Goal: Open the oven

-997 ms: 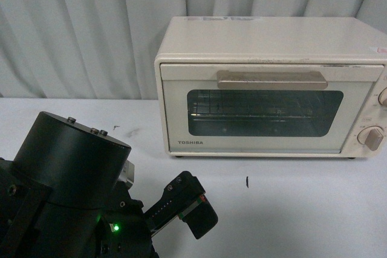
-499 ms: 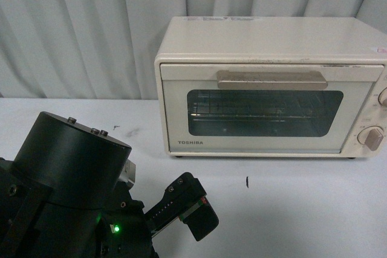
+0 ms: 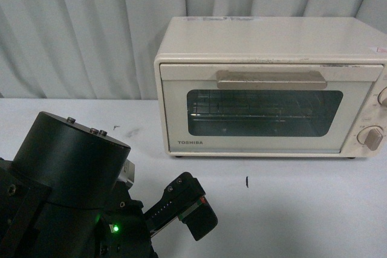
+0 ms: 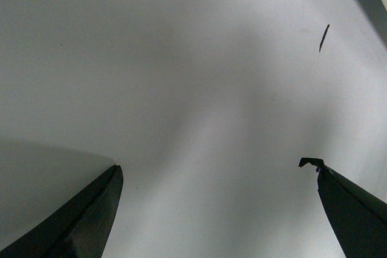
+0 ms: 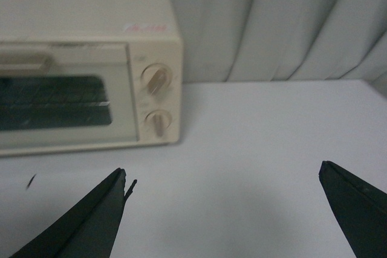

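The cream-white Toshiba oven (image 3: 266, 46) stands at the back of the white table, its glass door (image 3: 263, 113) shut and upright. The beige bar handle (image 3: 272, 79) runs across the top of the door, and two knobs (image 3: 370, 136) sit at its right end. My left gripper (image 3: 192, 208) is open and empty, low over the table in front of the oven's left side and well short of it. Its wrist view (image 4: 217, 167) shows only bare table between the fingers. My right gripper (image 5: 224, 176) is open and empty, off the oven's (image 5: 84, 70) knob end and apart from it.
A grey pleated curtain (image 3: 91, 28) hangs behind the table. A small black mark (image 3: 247, 181) lies on the white table (image 3: 302, 209) in front of the oven; it also shows in the left wrist view (image 4: 323, 37). My left arm's black motor housing (image 3: 69, 161) fills the lower left.
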Tool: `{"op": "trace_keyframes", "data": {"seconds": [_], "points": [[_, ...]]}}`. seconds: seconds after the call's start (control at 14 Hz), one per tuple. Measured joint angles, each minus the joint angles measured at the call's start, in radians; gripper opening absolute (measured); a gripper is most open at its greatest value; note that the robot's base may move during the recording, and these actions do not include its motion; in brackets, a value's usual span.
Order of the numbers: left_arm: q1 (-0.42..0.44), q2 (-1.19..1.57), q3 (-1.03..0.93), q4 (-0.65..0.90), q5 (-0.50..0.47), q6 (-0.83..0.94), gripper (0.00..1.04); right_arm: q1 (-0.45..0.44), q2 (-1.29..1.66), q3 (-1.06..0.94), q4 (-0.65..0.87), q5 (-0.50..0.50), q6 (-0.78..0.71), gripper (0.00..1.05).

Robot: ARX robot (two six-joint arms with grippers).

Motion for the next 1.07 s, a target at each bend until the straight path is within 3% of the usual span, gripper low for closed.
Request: {"op": "trace_keyframes", "data": {"seconds": [0.36, 0.5, 0.93, 1.07], "points": [[0.0, 0.0, 0.002, -0.001, 0.0, 0.0, 0.98, 0.006, 0.593, 0.217, 0.518, -0.03, -0.22, 0.98], [0.0, 0.0, 0.002, -0.002, 0.0, 0.0, 0.98, 0.028, 0.829, 0.365, 0.615, -0.07, -0.352, 0.98], [0.0, 0.0, 0.002, -0.001, 0.0, 0.0, 0.98, 0.102, 1.236, 0.733, 0.575, -0.161, -0.921, 0.98], [0.0, 0.0, 0.003, -0.001, 0.001, 0.0, 0.98, 0.127, 1.284, 0.755, 0.554, -0.267, -1.399, 0.5]]}}
